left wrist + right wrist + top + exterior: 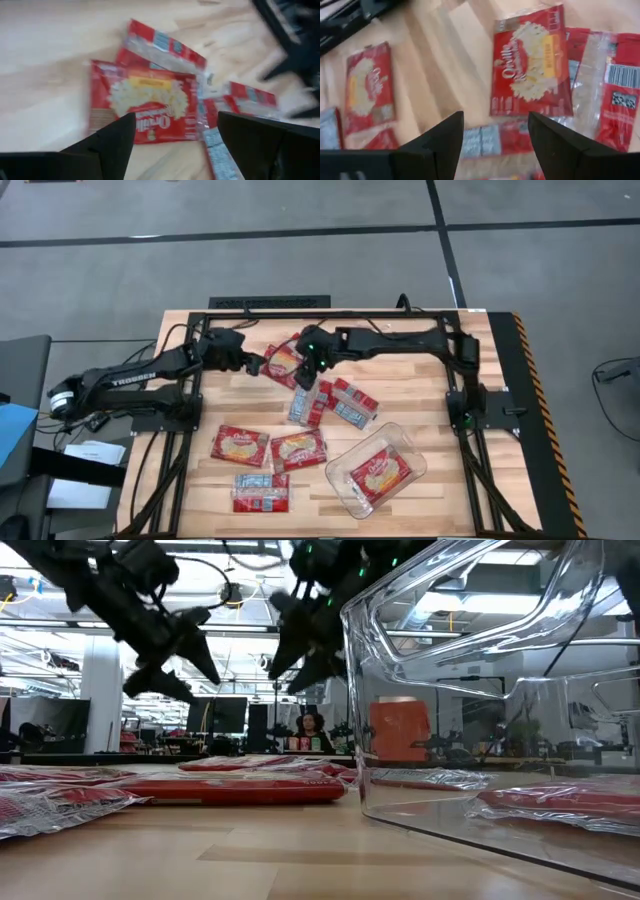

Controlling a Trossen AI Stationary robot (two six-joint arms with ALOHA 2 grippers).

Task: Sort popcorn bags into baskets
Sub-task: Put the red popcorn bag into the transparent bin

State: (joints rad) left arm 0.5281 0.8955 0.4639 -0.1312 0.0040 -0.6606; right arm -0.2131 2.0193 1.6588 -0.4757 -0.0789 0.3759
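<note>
Several red popcorn bags lie flat on the wooden table. One bag [284, 363] with a yellow popcorn picture lies near the far middle, between both grippers; it also shows as the bag [145, 102] in the left wrist view and the bag [532, 67] in the right wrist view. My left gripper [256, 366] [175, 135] hovers open just left of it. My right gripper [308, 372] [495, 132] hovers open just right of it. Both hang above the table in the low view, left gripper [180, 660] and right gripper [300, 645]. The clear tub [345, 480] stands at the near right with one bag [378, 472] inside.
A cluster of overlapping bags [332, 402] lies just near of the right gripper. Two bags [240, 445] [298, 450] lie side by side at the near middle, another [262, 492] at the near edge. Black frame rails [300, 315] run along the far edge and both sides.
</note>
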